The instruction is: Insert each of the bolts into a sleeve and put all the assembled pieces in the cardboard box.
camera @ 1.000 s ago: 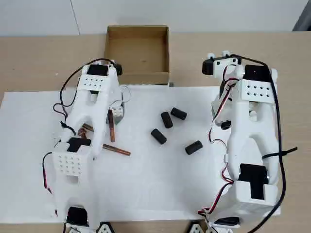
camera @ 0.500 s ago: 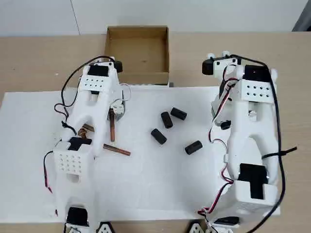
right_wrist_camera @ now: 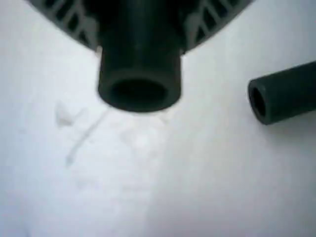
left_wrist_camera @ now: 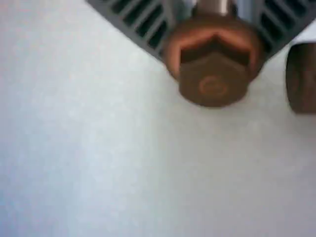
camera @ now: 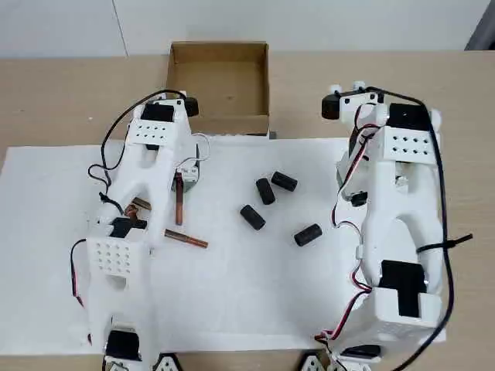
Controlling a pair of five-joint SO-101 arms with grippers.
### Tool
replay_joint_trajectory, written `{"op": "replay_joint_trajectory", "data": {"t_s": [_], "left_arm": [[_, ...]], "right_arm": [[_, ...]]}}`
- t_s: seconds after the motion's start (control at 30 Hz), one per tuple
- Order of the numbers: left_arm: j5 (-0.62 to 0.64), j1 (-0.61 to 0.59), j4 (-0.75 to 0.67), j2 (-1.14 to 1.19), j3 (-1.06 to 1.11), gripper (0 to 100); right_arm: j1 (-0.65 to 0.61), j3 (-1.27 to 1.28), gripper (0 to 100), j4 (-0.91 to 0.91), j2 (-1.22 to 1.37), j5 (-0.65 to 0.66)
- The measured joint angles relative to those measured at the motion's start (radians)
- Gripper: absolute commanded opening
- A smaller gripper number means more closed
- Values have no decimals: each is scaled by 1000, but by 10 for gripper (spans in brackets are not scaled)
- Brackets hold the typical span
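My left gripper (camera: 181,178) is shut on a copper bolt (camera: 179,204) that hangs over the white sheet; in the left wrist view its shaft sits between the grey jaws. A second bolt (camera: 186,239) lies on the sheet, and a third (camera: 138,205) is partly hidden by the left arm. My right gripper (camera: 356,198) is shut on a black sleeve (right_wrist_camera: 139,69), open end facing the camera. Several loose black sleeves (camera: 265,191) lie in the middle of the sheet, and one sleeve (right_wrist_camera: 284,94) lies close to the right gripper. The cardboard box (camera: 219,122) stands behind.
A white sheet (camera: 255,301) covers the wooden table (camera: 62,93). Both arm bases stand at the near edge, with cables looping along each arm. The box holds nothing that I can see.
The left arm has shifted slightly toward the far side, and the bolt in its gripper hangs straighter. The right arm has not moved.
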Motion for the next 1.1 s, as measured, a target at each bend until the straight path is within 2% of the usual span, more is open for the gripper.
{"op": "replay_joint_trajectory", "data": {"t_s": [0.27,0.53,0.8,1.0,1.1], "left_arm": [[-6,14,104,14,-219,6],[-49,114,112,-232,-288,6],[-123,193,115,-479,-92,6],[-130,256,115,-744,83,6],[-130,264,64,-867,203,6]], "right_arm": [[-61,0,3,0,-181,0],[-137,97,4,8,-413,0],[-135,292,4,9,-655,-28],[-137,405,4,9,-861,-48],[-137,473,4,9,-931,-51]]}}
